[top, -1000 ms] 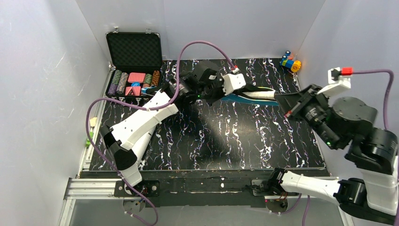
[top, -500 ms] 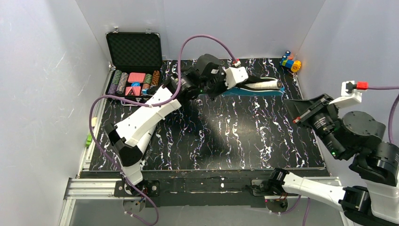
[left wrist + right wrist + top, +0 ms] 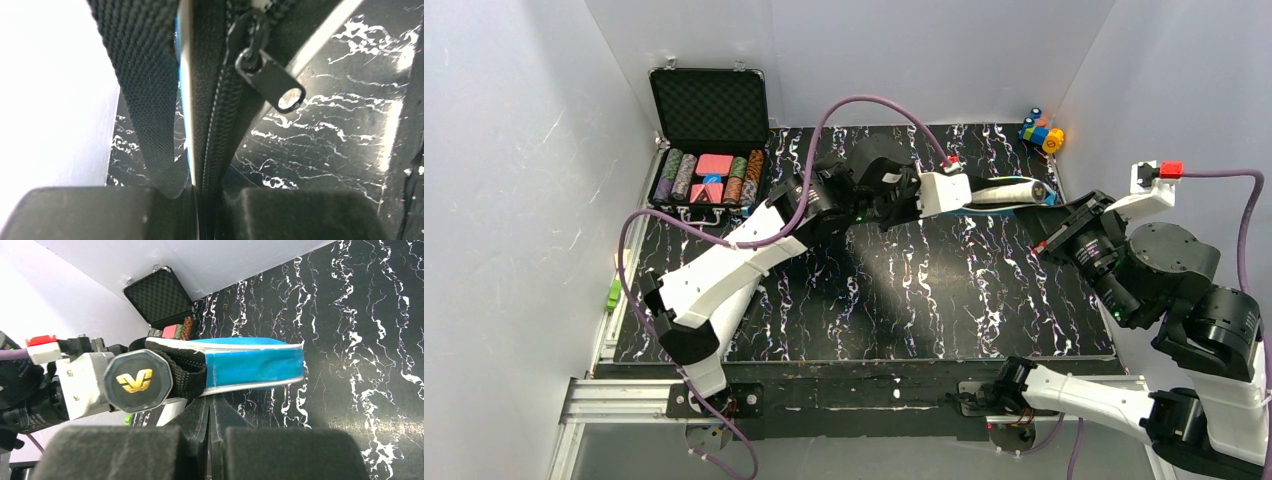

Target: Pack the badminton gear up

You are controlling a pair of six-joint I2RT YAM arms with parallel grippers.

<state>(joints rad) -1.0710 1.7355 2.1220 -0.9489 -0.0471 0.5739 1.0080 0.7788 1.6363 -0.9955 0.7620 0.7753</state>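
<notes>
From above, the blue racket bag (image 3: 1009, 190) hung in the air over the desk's (image 3: 904, 300) back right. The left pincer (image 3: 972, 200) was on it and the right pincer (image 3: 1036, 214) just beside. The left wrist showed its pincer clamped on the bag's zipper edge, next to the black strap (image 3: 150, 90). The right wrist showed its fingers pressed together on nothing, close to the bag's end.
</notes>
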